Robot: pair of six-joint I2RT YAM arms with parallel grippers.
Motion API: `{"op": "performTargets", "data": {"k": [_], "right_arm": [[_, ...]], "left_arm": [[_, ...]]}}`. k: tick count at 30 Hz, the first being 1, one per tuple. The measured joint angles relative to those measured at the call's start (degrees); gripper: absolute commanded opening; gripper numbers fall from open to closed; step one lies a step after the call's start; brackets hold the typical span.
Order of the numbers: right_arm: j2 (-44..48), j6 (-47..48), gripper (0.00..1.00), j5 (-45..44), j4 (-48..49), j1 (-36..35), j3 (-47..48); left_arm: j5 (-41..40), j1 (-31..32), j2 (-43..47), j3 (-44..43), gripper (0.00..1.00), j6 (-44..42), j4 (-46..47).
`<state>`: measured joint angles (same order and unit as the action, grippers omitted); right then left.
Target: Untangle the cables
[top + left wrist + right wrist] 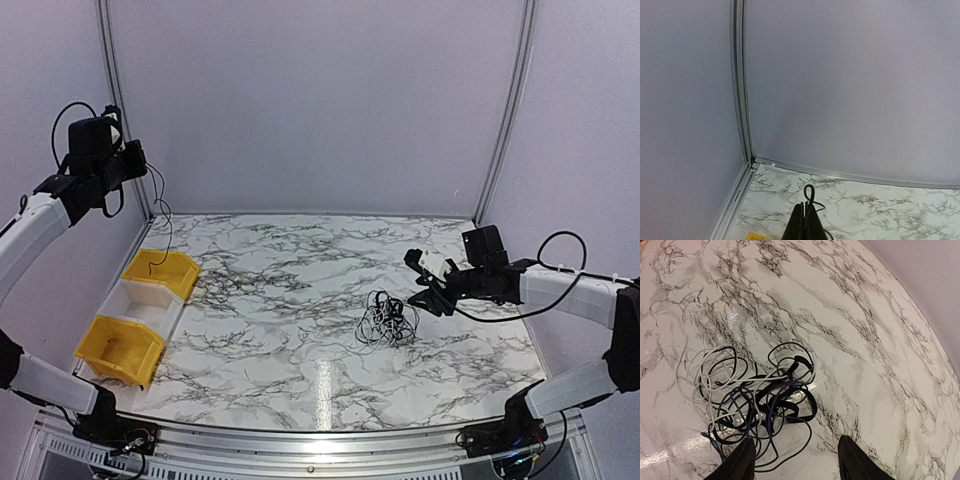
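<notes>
A clump of tangled cables [388, 317] lies on the marble table right of centre; in the right wrist view it shows black, dark blue and pale strands [760, 395] looped together. My right gripper [425, 285] is open just right of the clump, with its fingertips [742, 462] above the table beside the clump's right edge. My left gripper [140, 158] is raised high at the far left and is shut on a single black cable [810, 196], whose loop sticks out past the tips. That strand [166, 225] hangs down toward the far yellow bin.
Three bins stand along the left edge: a yellow one [160, 272], a white one [140, 305] and a near yellow one [118, 349]. The enclosure walls and metal frame posts [128, 130] close in the back and sides.
</notes>
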<state>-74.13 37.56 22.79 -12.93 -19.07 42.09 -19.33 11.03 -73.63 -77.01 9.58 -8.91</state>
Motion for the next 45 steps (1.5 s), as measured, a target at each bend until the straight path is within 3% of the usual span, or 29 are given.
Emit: {"op": "performTargets", "data": {"k": [8, 23, 34, 45], "right_arm": [[0.0, 0.3, 0.57, 0.0, 0.0, 0.0, 0.0], [-0.3, 1.2, 0.56, 0.0, -1.1, 0.0, 0.1], [-0.8, 1.5, 0.56, 0.3, -1.7, 0.0, 0.1], [-1.8, 1.7, 0.56, 0.8, -3.0, 0.0, 1.0]], "left_arm": [[-2.2, -0.6, -0.5, 4.0, 0.0, -0.8, 1.4], [-3.3, -0.6, 13.0, 23.1, 0.0, 0.5, 2.3], [-5.1, -0.8, 5.3, 25.3, 0.0, 0.8, 1.4], [-6.7, -5.1, -1.2, 25.3, 0.0, 1.6, 0.7]]}}
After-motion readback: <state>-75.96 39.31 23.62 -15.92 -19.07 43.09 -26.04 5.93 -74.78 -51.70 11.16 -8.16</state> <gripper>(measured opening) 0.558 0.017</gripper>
